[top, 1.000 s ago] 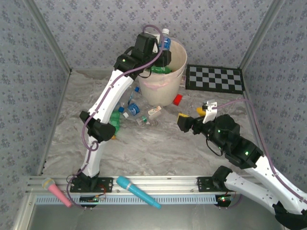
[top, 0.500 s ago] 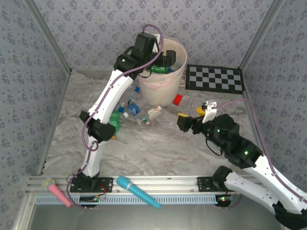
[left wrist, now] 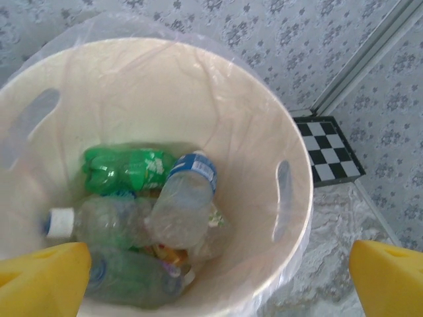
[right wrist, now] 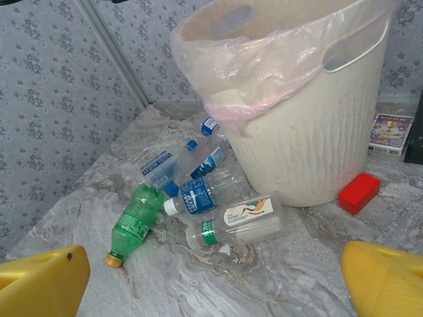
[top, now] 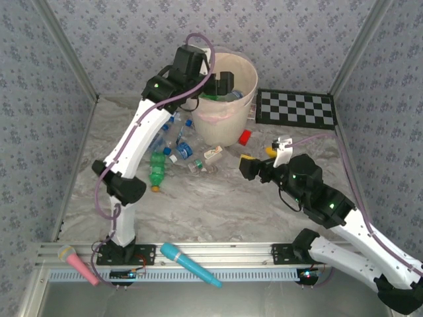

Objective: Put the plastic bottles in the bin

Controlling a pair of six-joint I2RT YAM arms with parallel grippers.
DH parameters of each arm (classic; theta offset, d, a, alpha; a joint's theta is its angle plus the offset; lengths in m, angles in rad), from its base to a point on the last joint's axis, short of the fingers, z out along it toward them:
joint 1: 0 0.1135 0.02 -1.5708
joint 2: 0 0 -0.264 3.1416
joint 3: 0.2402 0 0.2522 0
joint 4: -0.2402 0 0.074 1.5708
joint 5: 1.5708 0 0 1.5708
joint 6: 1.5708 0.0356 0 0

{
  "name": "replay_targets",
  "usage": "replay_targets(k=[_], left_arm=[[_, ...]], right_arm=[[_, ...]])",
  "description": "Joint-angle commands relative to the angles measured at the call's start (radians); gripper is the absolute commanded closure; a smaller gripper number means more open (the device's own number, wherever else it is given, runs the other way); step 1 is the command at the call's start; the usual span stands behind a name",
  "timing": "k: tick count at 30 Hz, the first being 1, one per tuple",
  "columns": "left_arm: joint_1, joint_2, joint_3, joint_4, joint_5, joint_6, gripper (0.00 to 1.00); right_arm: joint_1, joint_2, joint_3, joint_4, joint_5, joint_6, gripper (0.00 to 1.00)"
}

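The marble table (top: 218, 205) is walled on three sides, with a metal rail (top: 218, 254) along its near edge; its widest bare stretch lies in the middle, between the rail and the clutter at the far end. The bin (top: 225, 129) stands far centre near the back wall, a clear liner draped over its rim, with open table to its left. The left gripper (top: 221, 82) hangs over the bin's near-left rim, jaws spread wide and empty; from its wrist the yellow fingers (left wrist: 39, 277) flank the bin's mouth (left wrist: 251, 132). The right gripper (top: 248, 166) hangs high over the table right of centre, facing the bin, jaws also spread wide with nothing between them, with clear marble ahead of it up to the bottles. A checkerboard (top: 295, 109) lies flat in the far right corner, just beside the bin. A blue wand (top: 188, 263) and a pink wand (top: 78, 263) rest on the rail. Inside the bin lie several bottles, a green one (left wrist: 125, 170) against the far wall and a clear one (left wrist: 185, 208) with a blue label atop the heap. More bottles (top: 182, 148) cluster on the table at the bin's near-left foot, some touching; a green bottle (right wrist: 135, 221) lies at the outer edge of that cluster. A red block (right wrist: 359, 192) sits just beside the bin's near-right foot.
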Motion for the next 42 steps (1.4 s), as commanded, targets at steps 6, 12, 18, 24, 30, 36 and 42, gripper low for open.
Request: replay_targets(k=[6, 12, 18, 24, 30, 36, 42], left_arm=[[0.003, -0.328, -0.543, 0.285, -0.049, -0.023, 0.00], [0.037, -0.525, -0.913, 0.421, -0.086, -0.070, 0.00], [0.060, -0.685, -1.159, 0.473, -0.111, -0.102, 0.00], [0.063, -0.840, -1.346, 0.500, -0.146, -0.138, 0.00], [0.065, -0.970, -1.453, 0.483, -0.165, -0.158, 0.00], [0.063, -1.048, -1.498, 0.437, -0.146, -0.151, 0.00], [0.066, -1.131, -1.530, 0.413, -0.173, -0.143, 0.00]], right_arm=[[0.004, 0.077, -0.024, 0.092, -0.038, 0.020, 0.00], [0.003, 0.162, -0.048, 0.153, -0.028, 0.072, 0.00], [0.004, 0.306, -0.039, 0.169, 0.048, 0.197, 0.00], [0.004, 0.505, 0.000, 0.163, 0.133, 0.370, 0.00], [-0.008, 0.707, 0.072, 0.121, 0.156, 0.547, 0.07], [-0.014, 0.863, 0.119, 0.240, 0.161, 0.625, 0.10], [0.002, 1.026, 0.255, 0.215, 0.177, 0.670, 0.07]])
